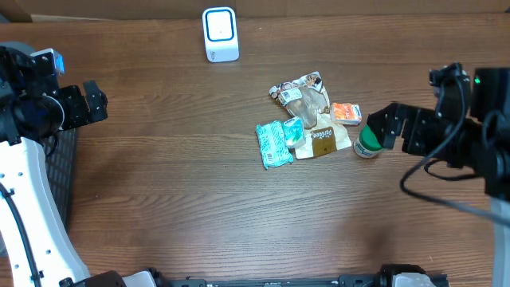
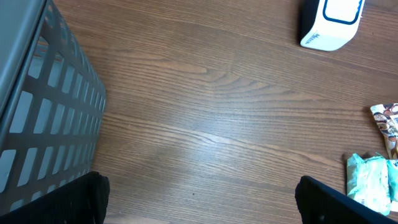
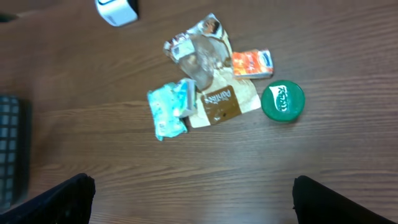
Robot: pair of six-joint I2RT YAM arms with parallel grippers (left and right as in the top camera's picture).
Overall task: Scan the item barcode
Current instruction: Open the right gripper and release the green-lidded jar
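Observation:
The barcode scanner (image 1: 220, 33), a white box with a blue-rimmed window, stands at the back of the table. A small pile of items lies mid-table: a teal packet (image 1: 274, 143), a brown and cream pouch (image 1: 325, 139), a crinkled clear wrapper (image 1: 303, 92), a small orange box (image 1: 346, 113) and a green-lidded tub (image 1: 368, 142). My right gripper (image 1: 382, 126) hovers open just right of the tub, holding nothing. From the right wrist, the tub (image 3: 282, 101) and the teal packet (image 3: 169, 111) lie ahead of the open gripper (image 3: 193, 199). My left gripper (image 1: 94, 102) stays open and empty at the far left.
A grey slatted basket (image 2: 37, 112) sits close on the left of the left gripper (image 2: 202, 205). In the left wrist view the scanner (image 2: 329, 22) is at the top right and the teal packet (image 2: 373, 183) at the right edge. Bare wood lies between.

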